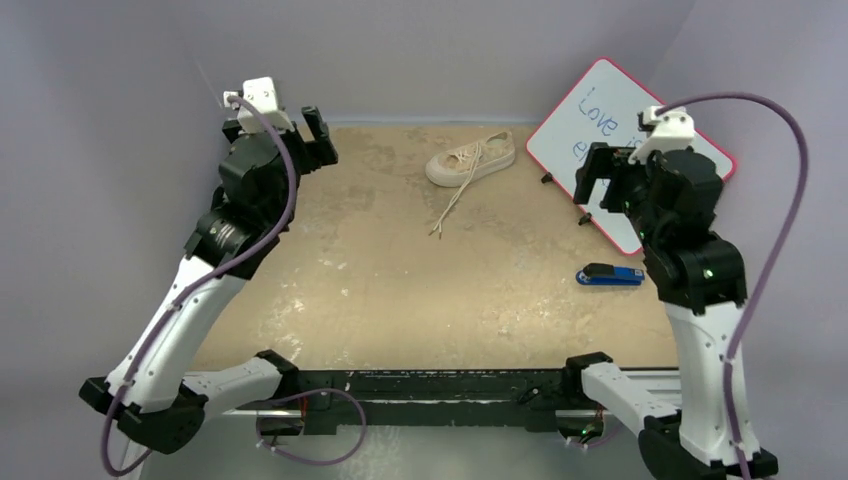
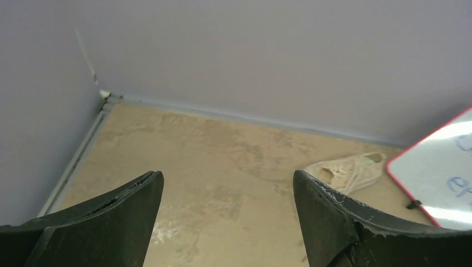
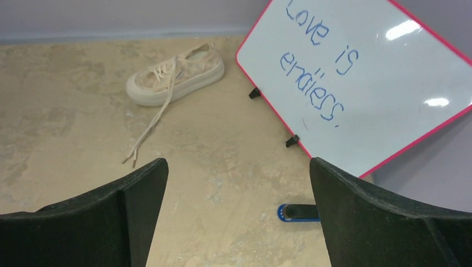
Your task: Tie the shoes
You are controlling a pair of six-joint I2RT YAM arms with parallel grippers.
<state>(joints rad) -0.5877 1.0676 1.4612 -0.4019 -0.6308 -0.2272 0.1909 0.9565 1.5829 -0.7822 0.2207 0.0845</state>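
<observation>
sneaker (image 1: 471, 158), cream canvas with a pale sole, sits upright on its sole close to the far edge of the table (image 1: 400, 300), a little right of the middle, its toe pointing toward the left edge and its heel toward the far right corner. its laces (image 1: 453, 203) are untied; two long ends run off the front of the shoe and trail loose over the table toward the near edge, their tips lying side by side. nothing touches the shoe. just beside its heel, in the far right corner, a whiteboard (image 1: 585, 118) with a pink rim stands tilted on small black feet, with "love is endless." written on it in blue. a blue-and-black stapler (image 1: 610, 275) lies flat near the right edge, well apart from the shoe. the right gripper (image 1: 597, 180) hangs above the table in front of the whiteboard, jaws spread wide and empty. the left gripper (image 1: 320, 138) is held high by the far left corner, well apart from the shoe, jaws likewise wide apart with nothing between them.
</observation>
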